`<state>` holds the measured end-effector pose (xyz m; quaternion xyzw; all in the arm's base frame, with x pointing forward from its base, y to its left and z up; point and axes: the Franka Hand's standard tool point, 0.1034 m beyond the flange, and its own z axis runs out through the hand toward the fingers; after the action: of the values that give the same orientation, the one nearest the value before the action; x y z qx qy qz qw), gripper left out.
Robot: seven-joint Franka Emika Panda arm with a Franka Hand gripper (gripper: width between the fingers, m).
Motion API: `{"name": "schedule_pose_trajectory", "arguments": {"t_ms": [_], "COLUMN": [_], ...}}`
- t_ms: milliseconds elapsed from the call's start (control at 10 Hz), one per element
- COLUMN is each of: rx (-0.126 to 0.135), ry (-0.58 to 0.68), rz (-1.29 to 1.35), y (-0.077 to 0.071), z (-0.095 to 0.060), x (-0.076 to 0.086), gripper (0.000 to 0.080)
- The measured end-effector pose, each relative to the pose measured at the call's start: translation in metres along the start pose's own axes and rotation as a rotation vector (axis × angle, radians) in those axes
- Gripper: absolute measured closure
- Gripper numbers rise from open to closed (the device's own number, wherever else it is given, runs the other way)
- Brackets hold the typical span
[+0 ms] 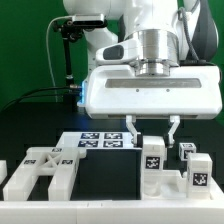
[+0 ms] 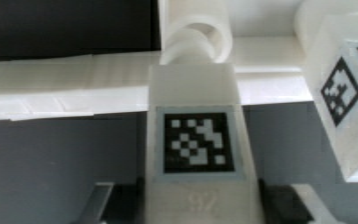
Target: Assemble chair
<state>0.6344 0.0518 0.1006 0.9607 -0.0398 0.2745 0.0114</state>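
The chair (image 1: 60, 165) is in loose pieces on the black table (image 1: 20, 145). All are white, blocky plastic parts, and most show small black-and-white square tags. A slotted panel (image 1: 40, 172) lies flat toward the exterior view's left, with long cut-outs running through it. Toward the exterior view's right, 2 square posts stand upright: a middle post (image 1: 152, 162) and a front post (image 1: 198, 172), with a small tagged cube behind them.

The gripper (image 1: 152, 132) hangs directly over the middle post with its 2 white fingers (image 1: 131, 130) partly closed, 1 on each side of the post's top. In the wrist view the gripper (image 2: 197, 205) straddles the same middle post (image 2: 197, 100), and the fingers are against the post's sides. It holds the post.

That post carries a tag (image 2: 197, 140) on its face and has a flat, squared top. A neighbouring part (image 2: 345, 90) with its own tag is cut off by the frame edge. A pale bar (image 2: 69, 85) runs across behind the post, and I cannot tell which part it is.

In the exterior view the arm's broad white housing (image 1: 150, 90) hides the area behind it, and the arm is cut off at the top edge. The marker board (image 1: 100, 140) lies behind the parts, partly covered by a gripper finger and the held post.

Besides a small number on the held post, the only markings are the square tags. Their patterns are coarse black-and-white blocks, too small to read as codes in the exterior view.
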Motion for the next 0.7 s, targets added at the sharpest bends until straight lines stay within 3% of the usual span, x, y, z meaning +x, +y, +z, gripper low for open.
{"name": "schedule_pose_trajectory", "arguments": {"t_ms": [700], "rx": [-0.008], "ry": [0.041], "rz": [-0.020], "y": [-0.004], "z": [0.013], "x": [-0.013], "gripper": [0.0512]}}
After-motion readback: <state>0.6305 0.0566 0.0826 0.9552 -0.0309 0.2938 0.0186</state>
